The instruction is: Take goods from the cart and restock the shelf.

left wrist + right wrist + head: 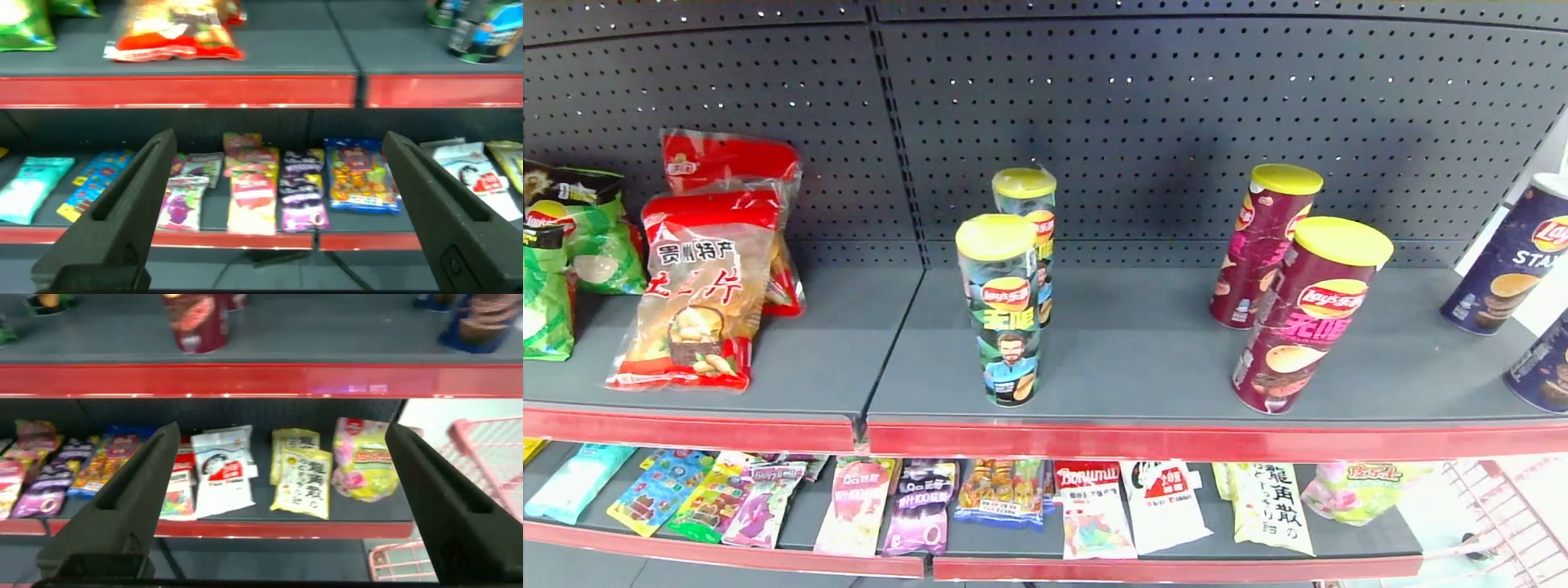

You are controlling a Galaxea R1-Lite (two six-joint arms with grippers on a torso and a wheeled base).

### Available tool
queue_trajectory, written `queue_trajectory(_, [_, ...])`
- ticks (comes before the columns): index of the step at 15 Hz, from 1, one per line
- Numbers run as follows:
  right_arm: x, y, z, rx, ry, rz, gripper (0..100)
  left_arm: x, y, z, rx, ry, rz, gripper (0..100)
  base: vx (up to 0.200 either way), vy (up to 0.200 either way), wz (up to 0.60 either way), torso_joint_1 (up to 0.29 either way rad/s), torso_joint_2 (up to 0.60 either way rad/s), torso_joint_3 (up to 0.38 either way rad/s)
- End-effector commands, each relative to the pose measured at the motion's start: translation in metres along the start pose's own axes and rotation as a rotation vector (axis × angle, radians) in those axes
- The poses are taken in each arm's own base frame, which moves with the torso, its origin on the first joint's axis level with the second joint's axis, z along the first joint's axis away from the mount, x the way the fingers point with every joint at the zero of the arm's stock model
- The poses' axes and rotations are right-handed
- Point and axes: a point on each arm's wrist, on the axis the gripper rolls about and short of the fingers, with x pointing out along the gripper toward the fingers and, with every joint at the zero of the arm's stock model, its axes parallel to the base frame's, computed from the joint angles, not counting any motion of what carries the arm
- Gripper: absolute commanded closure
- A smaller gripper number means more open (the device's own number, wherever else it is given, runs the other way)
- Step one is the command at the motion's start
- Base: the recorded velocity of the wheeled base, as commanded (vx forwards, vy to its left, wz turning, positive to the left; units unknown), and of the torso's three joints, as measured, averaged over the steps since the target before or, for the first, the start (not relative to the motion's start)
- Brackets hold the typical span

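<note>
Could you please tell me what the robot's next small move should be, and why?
Probably turn the right end effector toward the pink cart: both it and the left end effector are open and empty, facing the shelf, so nothing can be stocked yet.

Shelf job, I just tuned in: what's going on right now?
Nothing is in hand. The left gripper and right gripper are both open and empty, fingers spread, facing the lower shelf with its packets. On the upper shelf stand two green cans, two maroon cans and blue cans at the right, with bags at the left. A pink cart shows at the lower right.
</note>
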Motion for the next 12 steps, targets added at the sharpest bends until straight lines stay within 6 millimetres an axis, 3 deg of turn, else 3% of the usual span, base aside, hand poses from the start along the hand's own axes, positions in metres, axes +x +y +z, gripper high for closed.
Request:
queue_trajectory(1, [0.0001,0.0,-0.0002,0.0,0.001,0.0,0,0.0001,0.0,0.0001,0.0,0.0,0.001,0,0.0,-0.2,0.0,0.007,0.0,0.007])
queue_trajectory(12, [0.0001,0.0,0.0002,0.0,0.001,0.0,0,0.0001,0.0001,0.0001,-0.002,0.0,0.004,0,0.0,-0.2,0.0,0.003,0.0,0.003])
